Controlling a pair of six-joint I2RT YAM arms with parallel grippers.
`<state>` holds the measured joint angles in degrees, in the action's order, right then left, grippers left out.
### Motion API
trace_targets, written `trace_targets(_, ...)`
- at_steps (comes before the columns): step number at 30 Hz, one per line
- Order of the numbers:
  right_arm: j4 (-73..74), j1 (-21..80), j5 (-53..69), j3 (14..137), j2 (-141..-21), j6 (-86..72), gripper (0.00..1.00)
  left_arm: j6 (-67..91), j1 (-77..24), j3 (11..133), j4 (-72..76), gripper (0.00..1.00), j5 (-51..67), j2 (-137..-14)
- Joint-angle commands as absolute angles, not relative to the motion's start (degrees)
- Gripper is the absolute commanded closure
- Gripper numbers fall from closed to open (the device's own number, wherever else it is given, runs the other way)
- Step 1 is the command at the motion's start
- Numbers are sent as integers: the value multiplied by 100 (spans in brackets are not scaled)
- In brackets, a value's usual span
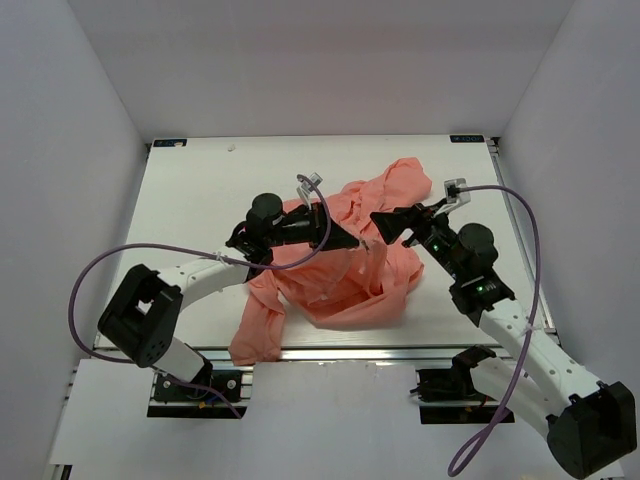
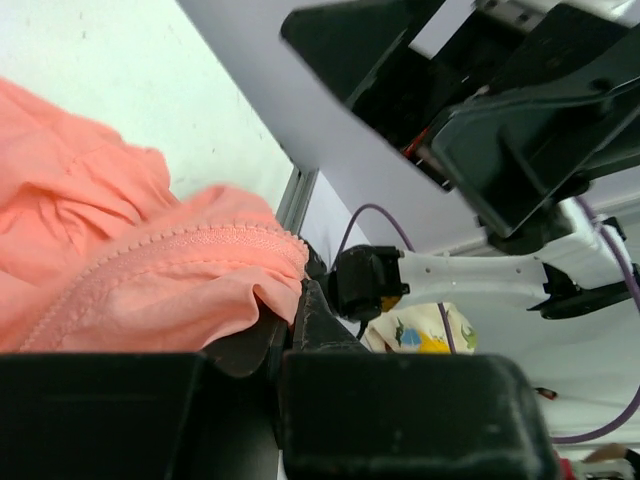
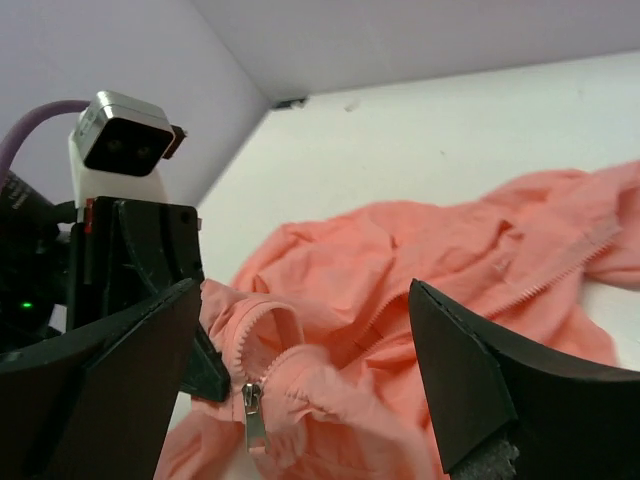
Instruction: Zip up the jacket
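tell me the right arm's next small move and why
Probably ease the right arm's fingers down around the small grey zipper pull and close. They stand wide open with the pull low between them, while the left arm's fingers pinch the salmon-pink fabric jacket beside the zipper.

Robot lab test cell

A white table (image 1: 200,190) is boxed in by plain pale walls (image 1: 320,60) on its left, far and right sides, like a purpose-built enclosure. The left arm (image 1: 140,320) and the right arm (image 1: 520,330), both white and black, are mounted by an aluminium rail (image 1: 340,353) along the near edge, with purple cables (image 1: 80,290) looping loose from them.
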<state>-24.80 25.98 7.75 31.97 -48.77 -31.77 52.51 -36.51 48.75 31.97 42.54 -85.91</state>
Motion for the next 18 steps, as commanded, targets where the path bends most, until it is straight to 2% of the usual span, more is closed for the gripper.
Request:
trace_targets(1, -1311, 2584, 632, 3814, -4939, -2602, 11, 5414, -3621, 5036, 3060, 100, 4553, -8631)
trace_targets(10, 849, 2619, 808, 4140, -4650, -1987, 11, 5423, -3586, 5062, 2874, 100, 4456, -8929)
trace_targets(13, 1526, 2689, 931, 4131, -4431, -1820, 14, 5423, -3586, 5080, 2769, 100, 4421, -9000)
trace_targets(18, 1828, 2943, 1563, 3824, -4122, -1617, 17, 5396, -3577, 5124, 2689, 100, 4430, -9079)
